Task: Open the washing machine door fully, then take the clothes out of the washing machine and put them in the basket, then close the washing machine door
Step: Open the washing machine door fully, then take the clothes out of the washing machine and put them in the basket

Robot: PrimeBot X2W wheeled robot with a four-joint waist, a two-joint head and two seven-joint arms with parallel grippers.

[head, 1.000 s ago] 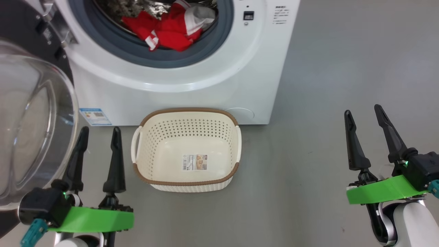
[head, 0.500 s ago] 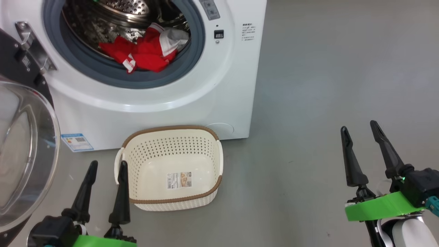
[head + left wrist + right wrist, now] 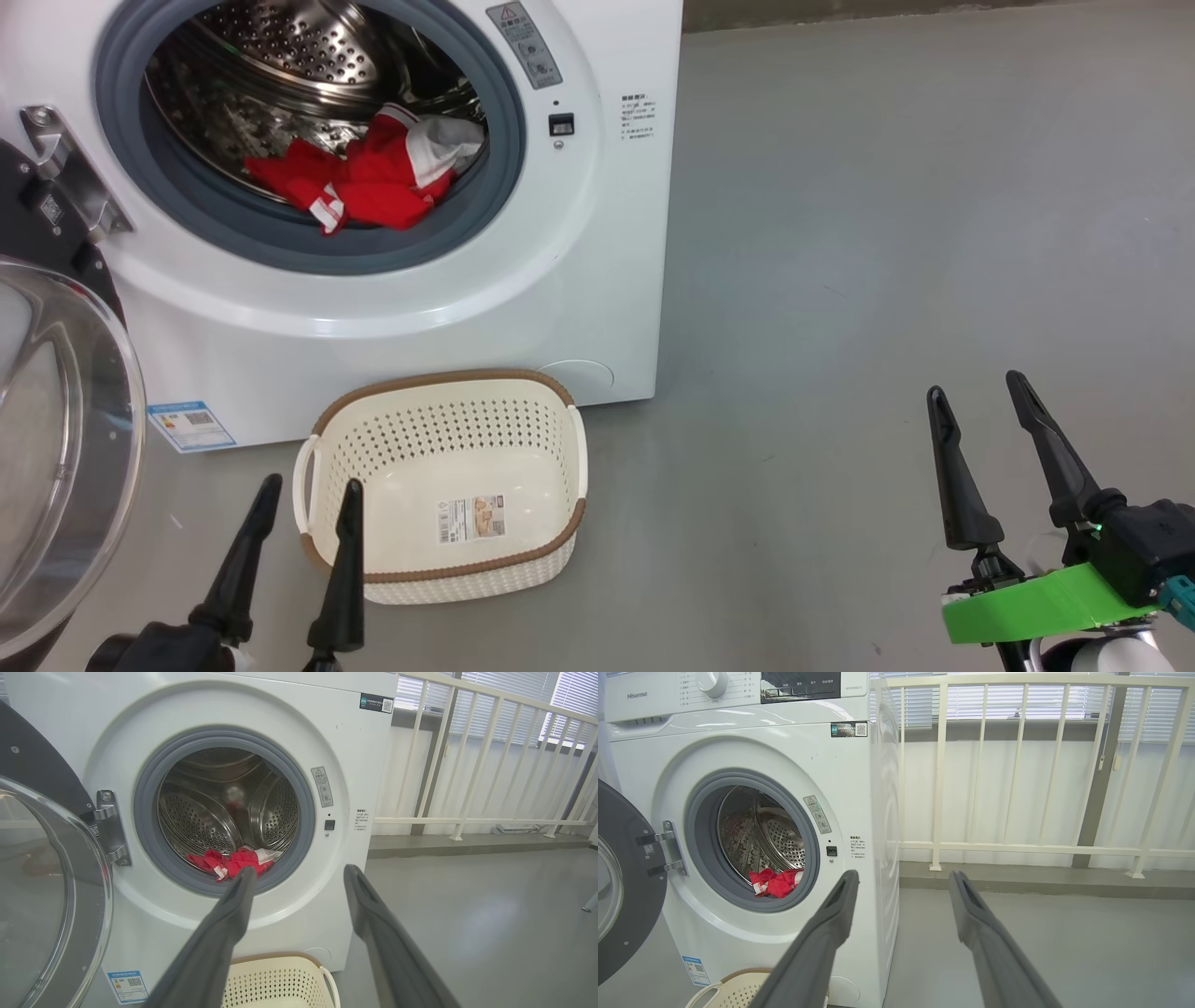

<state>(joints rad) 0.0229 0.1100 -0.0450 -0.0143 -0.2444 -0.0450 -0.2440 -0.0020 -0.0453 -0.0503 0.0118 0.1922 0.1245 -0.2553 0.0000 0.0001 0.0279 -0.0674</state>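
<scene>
The clothes lie at the front lip of the drum, ahead of and above the left gripper, which is nearer than the right gripper. On both, the fingers are spread and empty. The heap seems longest from left to right. The basket stands below.

- "Hisense", in grey letters, on the top panel of the big white front-loading washing machine.
- Warning triangle on its grey strip sticker.
- QR codes on the blue-bordered label and the black top sticker.
- The floor sticker of the cream perforated plastic basket: print too small to read.
</scene>
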